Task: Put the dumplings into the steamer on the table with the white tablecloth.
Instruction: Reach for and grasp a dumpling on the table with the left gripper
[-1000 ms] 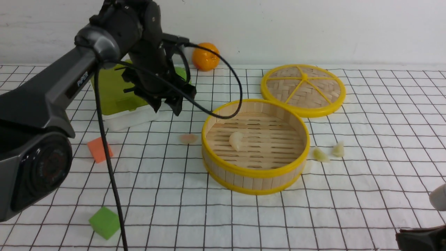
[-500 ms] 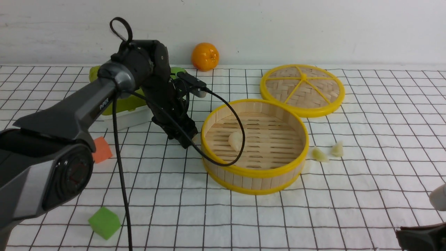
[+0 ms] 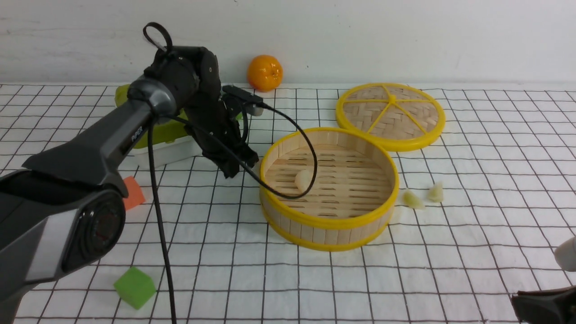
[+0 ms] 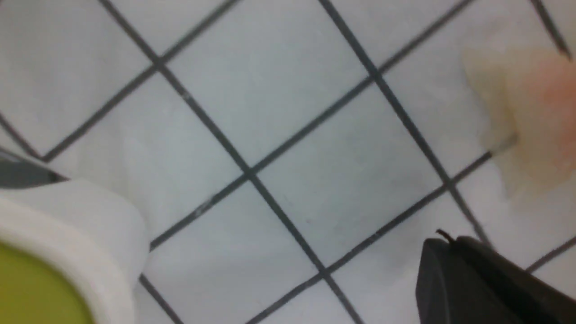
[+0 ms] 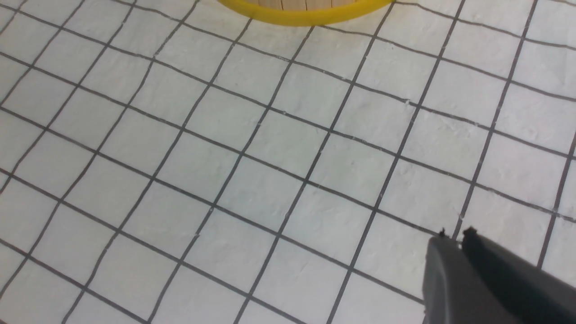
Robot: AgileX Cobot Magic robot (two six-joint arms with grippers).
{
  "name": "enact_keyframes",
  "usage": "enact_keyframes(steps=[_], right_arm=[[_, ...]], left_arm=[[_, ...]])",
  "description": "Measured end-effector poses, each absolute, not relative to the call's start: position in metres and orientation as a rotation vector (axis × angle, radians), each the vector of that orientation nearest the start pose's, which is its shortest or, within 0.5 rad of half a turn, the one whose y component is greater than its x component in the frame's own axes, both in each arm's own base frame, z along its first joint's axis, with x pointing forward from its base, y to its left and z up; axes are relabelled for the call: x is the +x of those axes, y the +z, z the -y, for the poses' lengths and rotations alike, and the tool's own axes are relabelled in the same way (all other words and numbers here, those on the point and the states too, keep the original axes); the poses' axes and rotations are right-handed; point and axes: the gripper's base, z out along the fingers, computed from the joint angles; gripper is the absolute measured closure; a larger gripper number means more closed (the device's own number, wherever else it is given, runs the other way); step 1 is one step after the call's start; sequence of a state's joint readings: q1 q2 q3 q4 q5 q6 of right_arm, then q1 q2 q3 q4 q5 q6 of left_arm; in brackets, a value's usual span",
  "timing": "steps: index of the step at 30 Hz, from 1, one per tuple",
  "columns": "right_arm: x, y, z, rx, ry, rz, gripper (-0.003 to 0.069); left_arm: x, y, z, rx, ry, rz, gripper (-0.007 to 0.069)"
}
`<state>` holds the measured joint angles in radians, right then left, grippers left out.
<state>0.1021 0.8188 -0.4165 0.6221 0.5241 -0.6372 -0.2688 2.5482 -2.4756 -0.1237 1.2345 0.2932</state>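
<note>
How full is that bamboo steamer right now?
Nearly empty: the steamer holds one dumpling on its slatted floor; three more dumplings lie outside on the tablecloth.

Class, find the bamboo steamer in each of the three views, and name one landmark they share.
Front view: the steamer stands in the centre, open.
Left wrist view: not in it.
Right wrist view: only an arc of its yellow bottom rim, cut by the frame edge.
Shared landmark: the white tablecloth with its black grid.
</note>
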Motion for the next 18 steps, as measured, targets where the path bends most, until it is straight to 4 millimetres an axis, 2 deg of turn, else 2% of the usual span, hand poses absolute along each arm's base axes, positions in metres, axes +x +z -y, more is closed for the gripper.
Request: enact_keyframes(steps=[3, 5, 8, 9, 10, 12, 16, 18], right_arm=[[0.141, 0.239, -0.041, -0.358, 0.352, -2.280, 0.0611], [0.141, 0.239, -0.041, -0.358, 0.352, -2.280, 0.0611], [0.141, 0.239, -0.041, -0.358, 0.352, -2.280, 0.0610], [0.141, 0.239, -0.041, -0.358, 0.352, -2.280, 0.0610], [0.141, 0.239, -0.041, -0.358, 0.352, -2.280, 0.0610], [0.141, 0.239, -0.041, -0.358, 0.352, -2.280, 0.0609], [0.140, 0.238, -0.041, -0.358, 0.352, -2.283, 0.0608], [0.140, 0.238, -0.041, -0.357, 0.352, -2.284, 0.0606]], left_arm=[[0.517, 0.203, 0.160, 0.546, -0.303, -2.678, 0.0637], [0.517, 0.206, 0.164, 0.516, -0.367, -2.659, 0.0625], [0.517, 0.202, 0.168, 0.526, -0.415, -2.652, 0.0545], [0.516, 0.198, 0.173, 0.551, -0.413, -2.654, 0.0457], [0.516, 0.196, 0.174, 0.559, -0.409, -2.657, 0.0426], [0.517, 0.190, 0.178, 0.583, -0.366, -2.653, 0.0316], [0.518, 0.183, 0.188, 0.603, -0.325, -2.619, 0.0236], [0.518, 0.181, 0.195, 0.615, -0.317, -2.595, 0.0235]])
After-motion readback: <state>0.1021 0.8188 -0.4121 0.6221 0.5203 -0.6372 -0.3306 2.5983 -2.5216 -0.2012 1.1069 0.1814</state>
